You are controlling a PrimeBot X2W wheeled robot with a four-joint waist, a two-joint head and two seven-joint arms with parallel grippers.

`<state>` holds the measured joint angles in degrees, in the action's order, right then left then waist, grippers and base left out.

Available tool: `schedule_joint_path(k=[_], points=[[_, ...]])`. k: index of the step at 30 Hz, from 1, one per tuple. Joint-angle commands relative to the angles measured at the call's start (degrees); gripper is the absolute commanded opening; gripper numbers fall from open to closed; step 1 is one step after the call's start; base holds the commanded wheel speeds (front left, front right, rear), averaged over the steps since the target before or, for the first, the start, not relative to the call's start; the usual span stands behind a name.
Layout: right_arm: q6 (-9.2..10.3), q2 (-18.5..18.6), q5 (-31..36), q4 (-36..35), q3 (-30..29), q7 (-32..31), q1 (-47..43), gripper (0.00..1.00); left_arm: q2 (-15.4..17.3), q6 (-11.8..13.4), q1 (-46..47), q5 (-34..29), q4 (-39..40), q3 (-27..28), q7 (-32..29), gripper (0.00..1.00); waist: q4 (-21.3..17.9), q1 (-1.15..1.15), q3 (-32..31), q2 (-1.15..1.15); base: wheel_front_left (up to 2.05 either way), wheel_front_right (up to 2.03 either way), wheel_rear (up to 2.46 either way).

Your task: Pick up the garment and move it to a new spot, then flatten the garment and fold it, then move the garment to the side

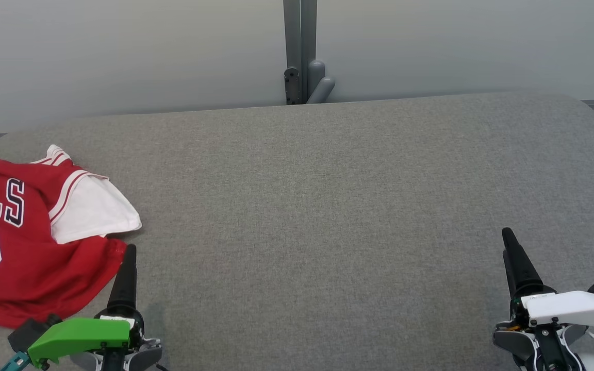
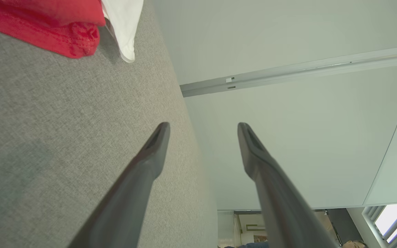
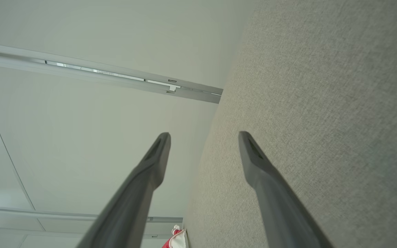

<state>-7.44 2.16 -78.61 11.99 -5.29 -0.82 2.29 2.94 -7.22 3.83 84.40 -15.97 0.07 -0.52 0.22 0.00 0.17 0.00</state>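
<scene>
Red jersey [image 1: 23,247] lies crumpled at the near left of the grey padded table [image 1: 328,206], white lining showing. Left gripper [image 2: 203,126] sits just beside its right edge, jaws spread, empty. Right gripper [image 3: 204,135] is over at the near right, well apart, jaws wide and empty too.

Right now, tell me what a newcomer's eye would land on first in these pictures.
The red jersey, crumpled with its white inside showing, lies at the far left of the grey padded surface. The left gripper, under a bright green housing, stands open close beside the jersey's hem without touching it. The right gripper, under a white housing, stands open over bare fabric at the lower right.
</scene>
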Motion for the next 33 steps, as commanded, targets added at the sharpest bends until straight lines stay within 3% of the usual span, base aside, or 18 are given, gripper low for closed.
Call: schedule_joint_path(k=[1,6,7,9,16,33], points=[[-0.02,0.3,2.4,-1.6,0.1,0.6,0.1,1.00,0.7,0.0,0.5,-2.2,1.1,-0.1,0.5,1.00,0.0,0.00,0.0,0.00,0.00,0.00,0.00],[-0.03,0.4,8.7,-3.1,0.8,1.8,-0.4,1.00,0.5,0.1,0.1,-7.9,1.3,-0.4,1.7,1.00,0.0,0.00,0.0,0.00,0.00,0.00,0.00],[-0.03,0.4,10.0,-3.2,0.9,2.0,-0.6,0.87,0.5,0.1,0.0,-9.2,1.4,-0.5,1.9,1.00,0.0,0.00,0.0,0.00,0.00,0.00,0.00],[-0.03,0.4,12.9,-3.8,0.8,2.5,-1.1,1.00,0.3,0.2,-0.1,-11.3,1.4,-0.5,2.3,1.00,0.0,0.00,0.0,0.00,0.00,0.00,0.00],[-0.03,0.4,23.9,-5.9,1.4,4.2,-2.4,1.00,0.0,0.3,-0.7,-19.8,1.5,-0.7,4.0,1.00,-0.1,0.00,-0.1,0.00,0.00,0.00,0.00],[-0.04,0.6,42.5,-8.3,1.7,7.3,-3.2,1.00,-0.1,0.6,-1.7,-37.9,1.5,-1.9,7.1,1.00,0.0,0.00,-0.6,0.00,0.00,0.00,0.00]])
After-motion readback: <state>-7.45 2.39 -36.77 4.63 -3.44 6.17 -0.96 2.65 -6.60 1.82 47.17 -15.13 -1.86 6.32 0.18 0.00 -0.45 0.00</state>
